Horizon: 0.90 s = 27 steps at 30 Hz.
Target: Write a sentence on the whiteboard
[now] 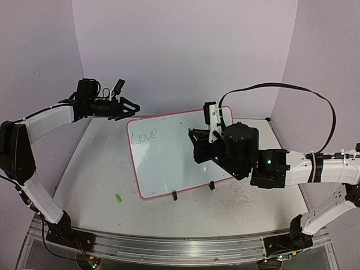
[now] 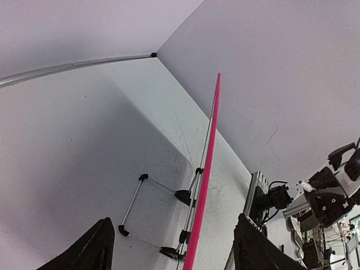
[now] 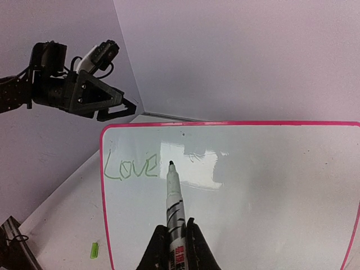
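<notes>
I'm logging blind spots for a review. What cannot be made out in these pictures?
Top view: the right gripper and its arm cover the right part of the pink-rimmed white rectangular whiteboard.
Left wrist view: the whiteboard is edge-on, its writing face hidden.
Right wrist view: whether the tip of the black-and-white marker pen touches the board is unclear; label blurred.
Top view: small green object on the table, too small to identify.

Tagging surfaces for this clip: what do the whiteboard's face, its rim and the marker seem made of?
The whiteboard face looks like glossy coated sheet, with soft reflections. Its rim is probably plastic: thin, uniform pink-red. The marker is likely plastic: white barrel, printed label.
</notes>
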Available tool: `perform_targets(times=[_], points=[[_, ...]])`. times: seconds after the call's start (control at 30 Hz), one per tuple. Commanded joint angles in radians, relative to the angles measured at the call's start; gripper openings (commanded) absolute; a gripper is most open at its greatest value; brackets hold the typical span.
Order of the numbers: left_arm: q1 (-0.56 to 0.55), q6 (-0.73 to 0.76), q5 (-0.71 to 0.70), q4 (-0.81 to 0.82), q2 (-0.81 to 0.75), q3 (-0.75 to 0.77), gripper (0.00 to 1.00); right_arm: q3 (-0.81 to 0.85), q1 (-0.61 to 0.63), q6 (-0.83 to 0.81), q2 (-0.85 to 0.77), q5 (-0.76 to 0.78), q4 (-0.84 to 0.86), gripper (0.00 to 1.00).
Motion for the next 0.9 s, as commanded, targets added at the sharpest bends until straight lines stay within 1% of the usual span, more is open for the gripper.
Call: perform_targets(times=[0.0,0.17,0.37,0.53,0.63,0.87], points=[[-0.038,0.078,0.058,-0.013,-0.03,-0.031,0.74,-0.026,0.0,0.014,-0.035,0.026,0.05,0.0],[-0.039,0.083,0.023,-0.016,-0.051,-0.069,0.75,-0.033,0.0,-0.012,-0.021,-0.02,0.074,0.0],[-0.04,0.056,-0.089,-0.074,-0.107,-0.105,0.75,0.038,0.0,-0.053,0.065,-0.073,0.077,0.0],[-0.039,0.046,-0.129,-0.086,-0.171,-0.162,0.75,0.098,0.0,-0.052,0.153,-0.119,0.08,0.0],[-0.039,0.043,-0.149,-0.09,-0.188,-0.192,0.71,0.12,0.0,-0.053,0.177,-0.138,0.08,0.0],[-0.039,0.103,-0.109,-0.09,-0.205,-0.227,0.6,0.122,0.0,-0.055,0.188,-0.152,0.081,0.0]])
